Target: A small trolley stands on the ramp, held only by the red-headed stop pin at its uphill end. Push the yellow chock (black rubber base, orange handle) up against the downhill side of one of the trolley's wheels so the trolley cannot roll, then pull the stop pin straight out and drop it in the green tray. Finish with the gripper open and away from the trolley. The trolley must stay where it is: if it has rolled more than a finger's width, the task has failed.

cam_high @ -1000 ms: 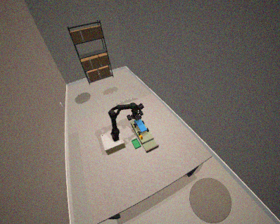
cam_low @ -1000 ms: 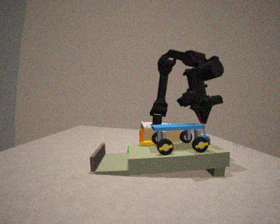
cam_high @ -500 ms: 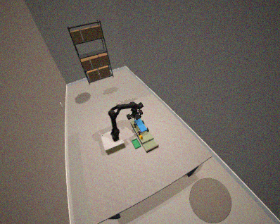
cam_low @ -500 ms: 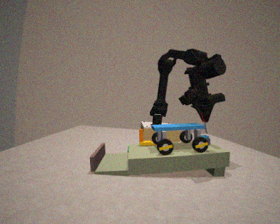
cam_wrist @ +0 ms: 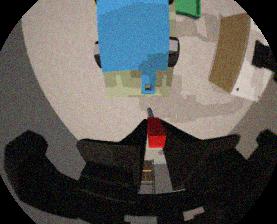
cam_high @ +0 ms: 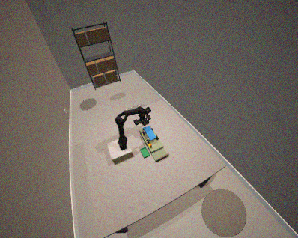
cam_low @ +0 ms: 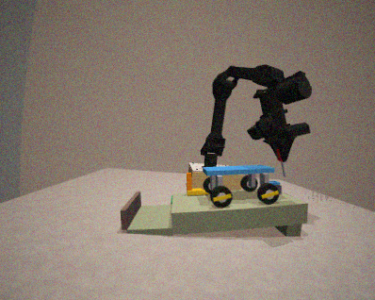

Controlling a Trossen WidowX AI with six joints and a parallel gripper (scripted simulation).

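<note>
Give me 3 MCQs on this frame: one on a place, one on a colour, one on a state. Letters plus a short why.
1. Where is the stop pin?
A. Seated in the trolley
B. Held in the gripper, above the trolley's uphill end
C. Lying in the green tray

2. What colour is the trolley deck?
A. Blue
B. Red
C. Yellow

3. What state is the gripper in?
A. Wide open
B. Shut on nothing
C. Shut on the stop pin

Answers:
1 B: the exterior view shows the pin hanging from the fingers, its tip clear of the deck.
2 A: the flat top reads blue in the exterior and wrist views.
3 C: the wrist view shows the red head clamped between the fingers.
</note>
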